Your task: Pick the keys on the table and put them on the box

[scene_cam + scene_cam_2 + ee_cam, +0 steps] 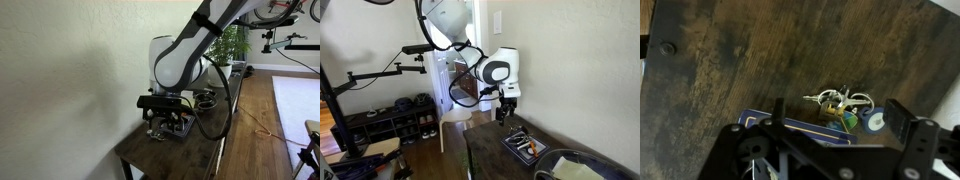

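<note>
Keys (840, 101) lying on the brown table (740, 60), against the rim of the shallow dark box (785, 118); whether they overlap it cannot be told. Gripper (822, 128) released, fingers spread wide over keys and box, grasping nothing. In an exterior view, the box holds mixed small items (527, 147).
</note>
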`<state>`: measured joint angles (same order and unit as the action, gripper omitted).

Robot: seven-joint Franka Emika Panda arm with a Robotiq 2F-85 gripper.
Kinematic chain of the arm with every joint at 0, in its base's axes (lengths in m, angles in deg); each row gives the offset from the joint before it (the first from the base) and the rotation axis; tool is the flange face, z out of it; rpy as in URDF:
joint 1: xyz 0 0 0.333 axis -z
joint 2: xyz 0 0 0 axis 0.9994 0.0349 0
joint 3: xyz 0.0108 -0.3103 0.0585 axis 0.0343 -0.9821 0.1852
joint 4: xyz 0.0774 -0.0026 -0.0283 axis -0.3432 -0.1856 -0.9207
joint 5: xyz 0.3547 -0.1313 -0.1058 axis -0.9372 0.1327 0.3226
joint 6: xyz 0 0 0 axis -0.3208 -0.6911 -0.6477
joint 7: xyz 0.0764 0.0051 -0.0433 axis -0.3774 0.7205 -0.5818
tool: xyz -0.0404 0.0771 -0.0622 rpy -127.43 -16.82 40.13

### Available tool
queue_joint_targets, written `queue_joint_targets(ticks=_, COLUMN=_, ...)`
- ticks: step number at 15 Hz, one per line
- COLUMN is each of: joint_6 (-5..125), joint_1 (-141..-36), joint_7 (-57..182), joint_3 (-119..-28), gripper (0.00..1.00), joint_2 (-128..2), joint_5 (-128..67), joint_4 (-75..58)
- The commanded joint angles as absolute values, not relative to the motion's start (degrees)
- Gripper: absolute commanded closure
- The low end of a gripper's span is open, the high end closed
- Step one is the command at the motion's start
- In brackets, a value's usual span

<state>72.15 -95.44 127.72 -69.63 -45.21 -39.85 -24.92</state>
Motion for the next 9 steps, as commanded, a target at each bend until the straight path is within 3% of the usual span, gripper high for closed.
queue_joint_targets(ticks=1, joint_6=72.07, joint_1=-97.64, joint_7=131.22, joint_3=-71.75, gripper=0.00, joint_2=-42.60, joint_5=-40.77, joint_4=-21.84)
queue_joint_targets(ticks=4, joint_6=71.86, joint_1=-97.89, joint_7=132.67, joint_3=-72.12, gripper=0.00, joint_2=-40.51, joint_5=-40.71, joint_4=-20.16)
queue_joint_targets(ticks=5, joint_6=71.78, joint_1=-98.08, joint_7=133.10, joint_3=-72.31, gripper=0.05, joint_2=-39.93, joint_5=-40.59, joint_4=-19.76)
queue_joint_targets(ticks=6, joint_6=71.71, joint_1=-98.19, joint_7=133.34, joint_3=-72.39, gripper=0.21, joint_2=-39.36, joint_5=-40.64, joint_4=-19.29)
queue_joint_targets(ticks=7, joint_6=71.70, joint_1=-98.22, joint_7=133.57, joint_3=-72.40, gripper=0.29, joint_2=-38.89, joint_5=-40.68, joint_4=-18.99)
queue_joint_targets(ticks=9, joint_6=71.60, joint_1=-98.23, joint_7=133.76, joint_3=-72.41, gripper=0.36, joint_2=-38.08, joint_5=-40.79, joint_4=-18.42)
